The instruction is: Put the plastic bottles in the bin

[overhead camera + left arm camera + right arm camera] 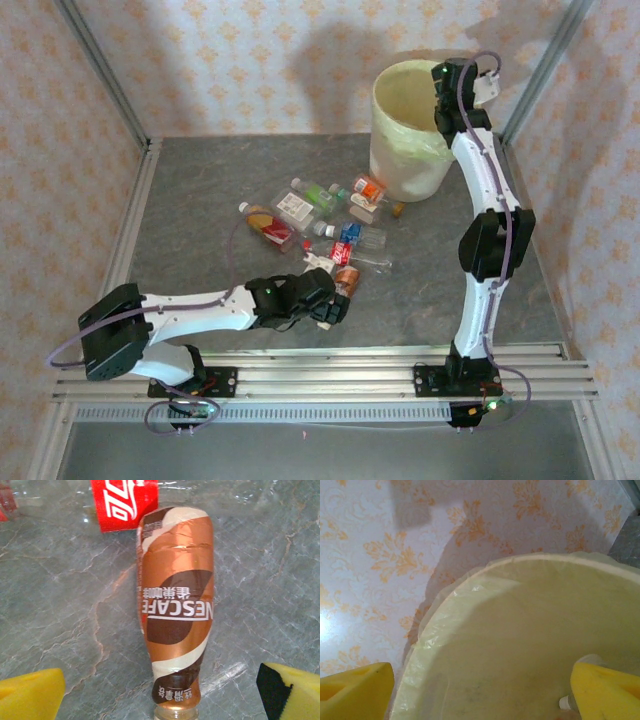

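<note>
top: small clear and amber plastic bottles (297,208) strewn mid-frame, round cream-white bag-lined bin (400,170) upper right | left wrist: my left gripper (160,697) gapes astride the copper-brown Nescafé bottle (175,605), lower centre; pick step, next likely squeeze and lift | right wrist: my right gripper (480,692) spread empty over the bin

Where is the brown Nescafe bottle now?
In the left wrist view the Nescafe bottle lies on the table, neck end between spread fingers of the left tool, its base by a red-labelled bottle.
</note>
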You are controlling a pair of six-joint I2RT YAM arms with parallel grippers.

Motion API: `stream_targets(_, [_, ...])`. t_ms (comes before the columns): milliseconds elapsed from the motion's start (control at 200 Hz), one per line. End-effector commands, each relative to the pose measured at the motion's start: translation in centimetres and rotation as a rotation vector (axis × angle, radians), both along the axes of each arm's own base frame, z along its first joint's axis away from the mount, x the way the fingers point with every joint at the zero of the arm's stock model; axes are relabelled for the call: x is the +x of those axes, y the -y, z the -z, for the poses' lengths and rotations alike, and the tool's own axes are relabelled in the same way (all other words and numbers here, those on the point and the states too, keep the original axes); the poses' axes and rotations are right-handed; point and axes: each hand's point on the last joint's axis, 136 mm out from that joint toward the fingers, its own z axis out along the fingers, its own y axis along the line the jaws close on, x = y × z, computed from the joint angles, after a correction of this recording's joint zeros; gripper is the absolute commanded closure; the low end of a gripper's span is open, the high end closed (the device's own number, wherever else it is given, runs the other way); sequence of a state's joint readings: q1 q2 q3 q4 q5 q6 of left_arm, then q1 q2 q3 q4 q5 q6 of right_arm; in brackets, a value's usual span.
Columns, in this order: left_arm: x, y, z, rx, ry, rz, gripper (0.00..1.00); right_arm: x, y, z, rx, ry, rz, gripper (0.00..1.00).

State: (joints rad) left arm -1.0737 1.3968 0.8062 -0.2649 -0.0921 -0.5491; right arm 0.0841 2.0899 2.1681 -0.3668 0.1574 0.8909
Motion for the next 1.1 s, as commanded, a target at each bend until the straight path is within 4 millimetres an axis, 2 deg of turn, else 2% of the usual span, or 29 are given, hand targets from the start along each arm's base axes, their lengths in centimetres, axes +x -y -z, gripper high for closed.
stream_targets(0, [-0.3, 0.7, -0.3, 0.035, 0.02, 0.057, 0.0, -2.2, 0.2, -4.7, -0.055, 0.046, -0.021, 0.07])
stream_targets(145, [-0.4, 0.8, 0.9, 0.098, 0.003, 0.047, 0.0, -4.1, -0.7, -7.4, -0.126, 0.066, -0.085, 0.0])
stream_targets(310, [-0.8, 1.9, 2.2, 0.185, 0.002, 0.065, 0.0, -7.2, -2.8, -10.9, -0.266, 0.099, -0.209, 0.01])
stream_targets(455, [-0.1, 1.9, 2.8, 0.257, 0.037, 0.032, 0.01, -10.3, -4.0, -11.6, -0.368, 0.086, -0.319, 0.01])
stream_targets(550, [0.2, 1.7, 3.2, 0.262, 0.031, -0.008, 0.04, -13.1, -5.1, -11.7, -0.443, 0.096, -0.425, 0.01])
stream_targets(686, [0.5, 1.4, 3.9, 0.301, 0.038, -0.028, 0.05, -17.3, -6.6, -9.7, -0.498, 0.106, -0.556, 0.01])
stream_targets(786, [0.6, 1.5, 4.7, 0.329, 0.028, -0.028, 0.08, -20.2, -6.7, -7.6, -0.503, 0.099, -0.587, 0.01])
stream_targets(891, [0.8, 1.5, 5.0, 0.35, 0.031, -0.044, 0.12, -23.5, -6.2, -6.1, -0.518, 0.109, -0.586, 0.01])
stream_targets(1026, [1.1, 0.9, 5.5, 0.367, 0.044, -0.084, 0.17, -26.2, -6.0, -3.5, -0.524, 0.105, -0.598, 0.01])
stream_targets(1096, [1.2, 0.5, 5.9, 0.382, 0.043, -0.101, 0.26, -27.3, -6.1, -1.8, -0.513, 0.098, -0.612, 0.01])
